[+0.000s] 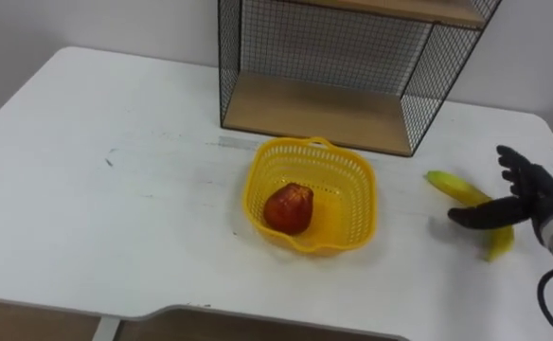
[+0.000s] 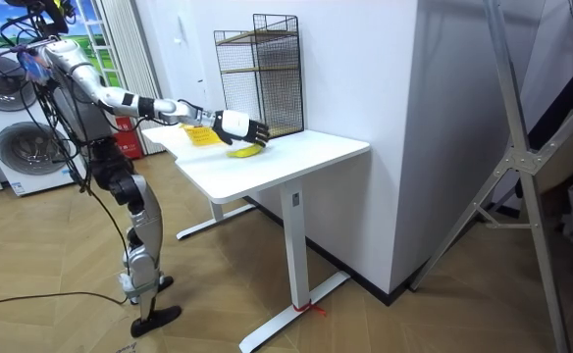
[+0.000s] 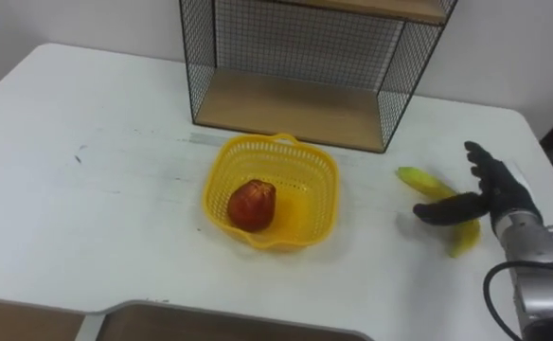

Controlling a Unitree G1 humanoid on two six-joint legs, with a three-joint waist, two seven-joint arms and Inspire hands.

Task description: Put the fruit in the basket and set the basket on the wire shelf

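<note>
A yellow plastic basket (image 1: 354, 210) sits on the white table in front of the wire shelf (image 1: 333, 109), with a red fruit (image 1: 289, 208) lying inside it. To the basket's right a yellow banana (image 1: 454, 188) lies on the table. My right hand (image 1: 534, 196) hovers over the banana's near half with fingers spread and the thumb (image 1: 471, 216) reaching across it; the hand is open. In the room view the right hand (image 2: 239, 127) is stretched out over the banana (image 2: 247, 151) near the shelf (image 2: 262, 74).
The white table (image 1: 87, 189) has broad free room to the basket's left. The shelf's wooden bottom board (image 1: 305, 106) lies open behind the basket. In the room view a washing machine (image 2: 22, 147) stands behind me, and a metal frame (image 2: 522, 147) stands at the room view's right.
</note>
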